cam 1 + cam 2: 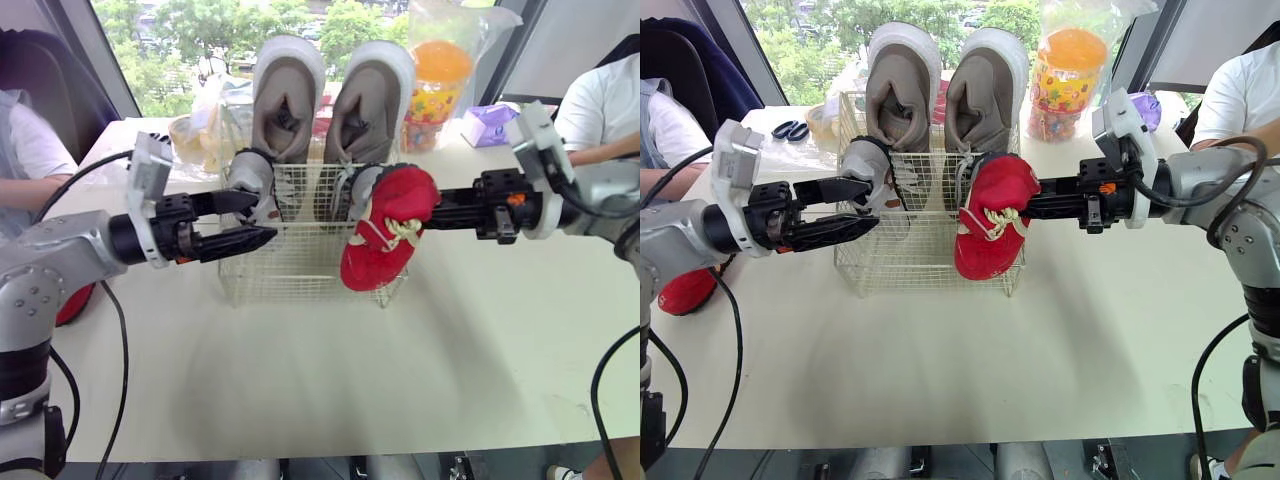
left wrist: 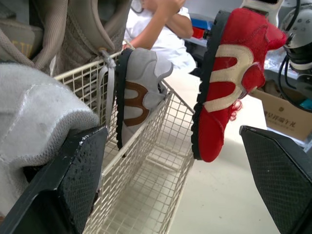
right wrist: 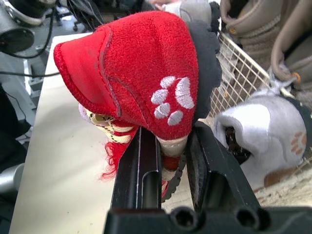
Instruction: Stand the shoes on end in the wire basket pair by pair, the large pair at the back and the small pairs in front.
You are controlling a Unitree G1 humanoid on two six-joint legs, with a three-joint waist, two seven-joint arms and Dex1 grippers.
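1. Fingers [image 1: 240, 240] of the left gripper [image 1: 258, 218] are held wide apart at 9 o'clock of the wire basket [image 1: 300, 275], and nothing is gripped.
2. A red shoe [image 1: 385, 235] is squeezed at its heel end by the right gripper [image 1: 435, 208]. It is hung toe down at 4 o'clock of the basket, just outside the front corner.
3. Two small grey shoes are stood inside the basket, one [image 1: 250, 175] at 9 o'clock, one [image 1: 358, 188] at 3 o'clock.
4. The big beige pair [image 1: 288, 95] is stood on end at 12 o'clock, at the back.

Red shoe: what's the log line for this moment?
right hand: shut on red fleece shoe, outside white wire basket | left hand: open
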